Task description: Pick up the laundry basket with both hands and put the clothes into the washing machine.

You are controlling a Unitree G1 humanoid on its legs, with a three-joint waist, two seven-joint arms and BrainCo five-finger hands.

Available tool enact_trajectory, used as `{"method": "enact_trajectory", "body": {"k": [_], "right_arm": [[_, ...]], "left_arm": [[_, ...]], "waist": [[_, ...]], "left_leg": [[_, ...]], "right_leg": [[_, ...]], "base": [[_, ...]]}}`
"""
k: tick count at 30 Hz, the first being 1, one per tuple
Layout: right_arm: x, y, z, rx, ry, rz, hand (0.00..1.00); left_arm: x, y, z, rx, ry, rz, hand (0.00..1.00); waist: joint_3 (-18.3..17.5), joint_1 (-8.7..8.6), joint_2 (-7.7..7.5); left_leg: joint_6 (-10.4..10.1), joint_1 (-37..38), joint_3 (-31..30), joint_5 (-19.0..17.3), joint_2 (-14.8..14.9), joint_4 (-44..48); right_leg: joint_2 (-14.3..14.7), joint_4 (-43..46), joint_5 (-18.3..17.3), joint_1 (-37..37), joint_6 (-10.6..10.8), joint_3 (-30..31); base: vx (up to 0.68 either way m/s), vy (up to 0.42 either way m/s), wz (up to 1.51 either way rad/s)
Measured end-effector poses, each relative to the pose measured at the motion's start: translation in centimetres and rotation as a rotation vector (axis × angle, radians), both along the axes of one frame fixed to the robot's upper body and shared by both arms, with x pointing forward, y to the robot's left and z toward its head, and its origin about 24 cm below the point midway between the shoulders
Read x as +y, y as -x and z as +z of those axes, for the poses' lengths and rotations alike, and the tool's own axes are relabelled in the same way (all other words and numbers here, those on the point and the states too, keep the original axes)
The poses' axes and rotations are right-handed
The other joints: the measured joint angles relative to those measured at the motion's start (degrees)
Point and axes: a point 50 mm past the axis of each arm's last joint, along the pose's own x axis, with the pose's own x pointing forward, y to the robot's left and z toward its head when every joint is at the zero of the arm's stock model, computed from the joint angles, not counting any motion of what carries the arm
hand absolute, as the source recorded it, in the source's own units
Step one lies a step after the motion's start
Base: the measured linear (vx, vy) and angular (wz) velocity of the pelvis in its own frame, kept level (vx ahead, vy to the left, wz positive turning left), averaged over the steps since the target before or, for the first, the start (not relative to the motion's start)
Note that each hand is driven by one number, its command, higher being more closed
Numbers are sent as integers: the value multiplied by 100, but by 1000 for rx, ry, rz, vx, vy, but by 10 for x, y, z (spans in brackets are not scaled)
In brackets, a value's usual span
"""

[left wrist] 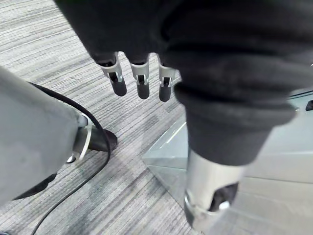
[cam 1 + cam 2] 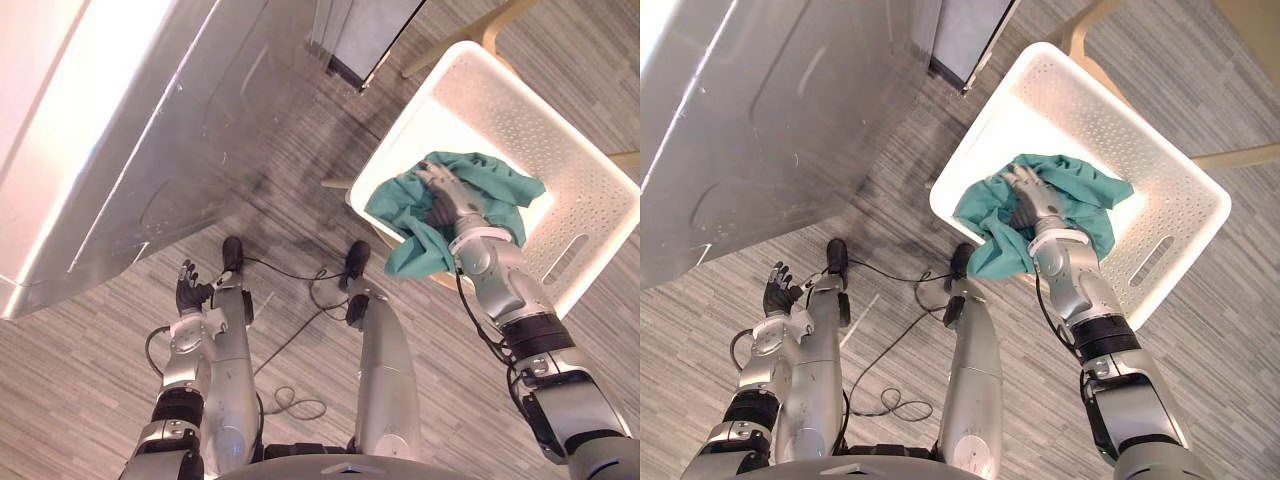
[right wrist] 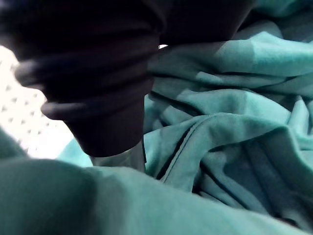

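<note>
the white laundry basket [image 2: 545,125] sits in the upper right of the frame, raised off the grey carpet floor [image 2: 300,200] on a wooden stand [image 2: 497,22], which puts it within my reach without much stooping. inside it lies the teal garment [image 2: 495,180], bunched toward the near corner, with one fold spilling over the rim and hanging down the outside. my right robot hand [image 2: 443,200] is down in the basket on top of that bunch, the arm coming up from the lower right. its fingers are sunk among the folds, and the right wrist view shows little past the dark cover and cloth, so i cannot tell whether they have closed on the fabric or just lie on it. my guess is i'm going for the cloth itself, not the basket's handle slot.

my left robot hand [image 2: 188,290] hangs low at the lower left, fingers [image 1: 142,87] straight and relaxed over the floor, holding nothing. it is well apart from the basket, so this is no two-handed lift as things stand.

the big silver-grey body across the upper left i take for the washing machine [image 2: 150,130], near the basket's far corner
</note>
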Motion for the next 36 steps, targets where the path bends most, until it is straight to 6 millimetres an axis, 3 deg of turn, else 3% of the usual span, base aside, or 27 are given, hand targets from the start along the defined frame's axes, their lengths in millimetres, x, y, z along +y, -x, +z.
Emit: {"method": "enact_trajectory", "body": {"k": [3, 5, 9, 15, 20, 24, 27, 29, 32, 36], "right_arm": [[-28, 5, 7, -192, -507, -163, 100], [-56, 12, 2, -422, -1073, -299, 100], [-85, 18, 10, -769, -1727, -295, 100], [-95, 11, 35, -973, -2096, -159, 100], [-91, 8, 45, -1087, -2274, -70, 100], [-69, 9, 59, -1120, -2345, 92, 100], [-29, 13, 79, -1067, -2358, 301, 100], [10, 16, 84, -962, -2376, 419, 100], [50, 22, 83, -847, -2394, 500, 100], [81, 35, 70, -725, -2410, 530, 100]], "left_arm": [[-5, -1, 2, -12, 32, 26, 0], [-12, -4, 7, -29, 47, 45, 0], [-20, -9, 10, -37, 72, 67, 0], [-23, -15, 12, -35, 89, 67, 0], [-29, -19, 13, -38, 97, 49, 0], [-33, -22, 14, -38, 106, 34, 0], [-39, -22, 14, -36, 110, 18, 0], [-44, -21, 11, -20, 112, 6, 0], [-50, -19, 7, 2, 121, -8, 0], [-53, -6, -8, 65, 122, -19, 0]], "waist": [[9, 31, 14], [41, 53, 66], [197, 72, 255], [245, 99, 345], [263, 101, 378], [274, 79, 402], [319, 54, 486], [319, 64, 490], [326, 89, 503], [317, 45, 507]], "left_leg": [[-15, -228, -43, 14, -28, 123], [-8, -416, -132, 8, -85, 317], [18, -511, -201, -14, -167, 494], [70, -649, -176, -15, -157, 558], [17, -679, -162, 26, -152, 550], [-28, -675, -138, 53, -130, 594], [-46, -627, -129, 63, -108, 600], [-38, -511, -85, 54, -102, 592], [-37, -271, -45, 11, -75, 567], [-64, 437, 46, -43, -84, 289]], "right_leg": [[-9, 87, -6, -191, 3, -21], [-92, 317, -99, -342, 13, -49], [-205, 566, -201, -403, 19, -78], [-242, 686, -257, -618, 31, -9], [-247, 778, -243, -716, 50, 2], [-239, 905, -245, -781, 7, 28], [-229, 981, -261, -782, -9, 57], [-229, 1045, -347, -760, -16, 134], [-203, 1032, -383, -559, -65, 145], [-211, 758, -376, 144, -46, 108]], "base": [[36, 14, 5], [35, 5, 21], [13, 1, 15], [0, -5, -2], [42, -12, 0], [53, -13, -3], [33, -17, -2], [0, 0, 0], [13, -6, -4], [25, 19, -2]]}}
